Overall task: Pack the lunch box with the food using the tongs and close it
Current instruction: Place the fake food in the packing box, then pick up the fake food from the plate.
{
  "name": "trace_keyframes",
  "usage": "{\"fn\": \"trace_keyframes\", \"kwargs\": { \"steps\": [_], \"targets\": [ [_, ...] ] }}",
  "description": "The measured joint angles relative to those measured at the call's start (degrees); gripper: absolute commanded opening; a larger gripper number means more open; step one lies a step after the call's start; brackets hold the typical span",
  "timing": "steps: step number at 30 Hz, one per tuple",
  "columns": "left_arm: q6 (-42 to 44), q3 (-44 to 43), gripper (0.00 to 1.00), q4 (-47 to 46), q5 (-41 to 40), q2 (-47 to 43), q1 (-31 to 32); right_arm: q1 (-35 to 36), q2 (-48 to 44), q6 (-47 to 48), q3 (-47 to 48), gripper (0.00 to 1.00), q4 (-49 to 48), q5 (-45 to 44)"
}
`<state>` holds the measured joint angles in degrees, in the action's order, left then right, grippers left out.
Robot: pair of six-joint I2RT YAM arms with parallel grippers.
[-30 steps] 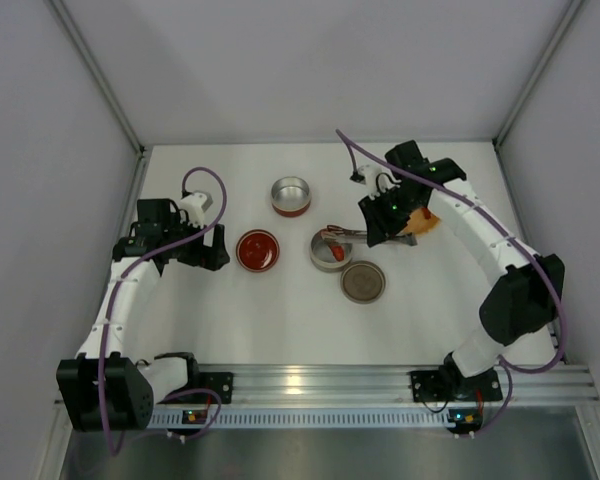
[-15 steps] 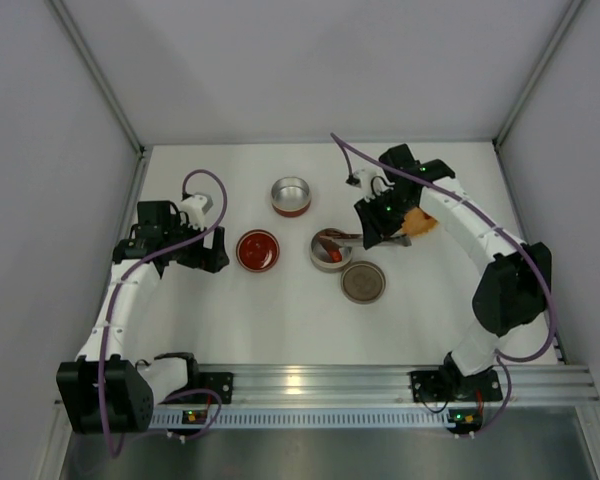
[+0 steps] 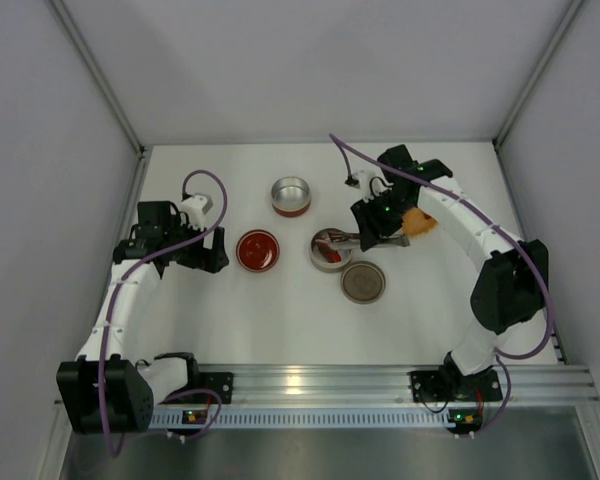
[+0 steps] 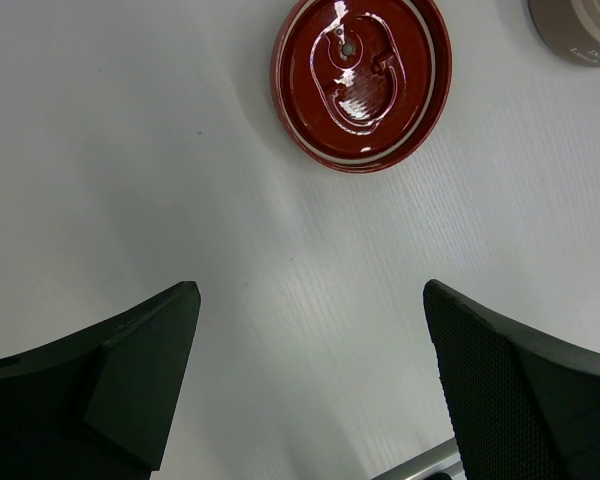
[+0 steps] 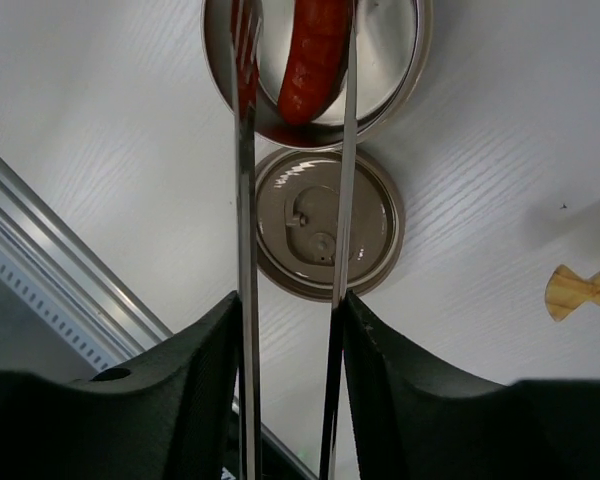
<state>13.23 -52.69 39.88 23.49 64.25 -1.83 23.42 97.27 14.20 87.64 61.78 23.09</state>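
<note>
My right gripper [image 3: 368, 236] is shut on the tongs [image 5: 244, 200], one thin metal arm against each finger. The tong tips reach over the open steel tin of the lunch box [image 3: 327, 250]. A longish red piece of food [image 5: 315, 55] lies in that tin [image 5: 410, 70] between the tong tips. I cannot tell whether the tips still pinch it. Its brown lid [image 5: 295, 225] lies flat on the table just in front of the tin, below the tong arms. My left gripper [image 4: 310, 300] hangs open over bare table, a short way from a red lid [image 4: 360, 80].
A second open tin with a red wall [image 3: 291, 195] stands behind the red lid [image 3: 257, 250]. An orange leaf-shaped dish [image 3: 417, 222] lies right of my right gripper, partly under the arm. The aluminium rail [image 3: 380, 378] runs along the near edge.
My right gripper has shifted a little left toward the steel tin, and the tong arms have spread wider apart. The left arm has not moved.
</note>
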Motion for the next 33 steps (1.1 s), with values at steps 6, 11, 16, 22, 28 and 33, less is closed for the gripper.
{"fn": "trace_keyframes", "kwargs": {
  "steps": [6,11,16,22,28,33],
  "targets": [
    [0.02,0.0,0.98,0.0,0.02,0.0,0.0,0.04,-0.02,-0.31,0.5,0.45,0.17,0.28],
    [0.07,0.0,0.98,0.02,0.02,0.0,0.0,0.0,-0.87,-0.52,1.29,0.38,0.48,-0.15],
    [0.28,0.0,0.98,0.04,0.02,-0.13,0.0,-1.75,-4.79,-0.87,3.96,0.38,0.81,-0.92],
    [0.35,0.02,0.98,0.04,0.07,-0.59,0.0,-12.9,-11.43,-0.87,4.44,0.38,0.72,-3.02],
    [0.35,0.76,0.98,-0.02,0.24,-0.7,0.0,-25.03,-13.11,-0.24,0.79,0.39,-0.13,-10.62],
    [0.33,1.14,0.98,-0.15,0.26,-0.68,0.0,-25.9,-13.11,0.33,-2.51,0.39,-0.57,-16.44]
  ]
}}
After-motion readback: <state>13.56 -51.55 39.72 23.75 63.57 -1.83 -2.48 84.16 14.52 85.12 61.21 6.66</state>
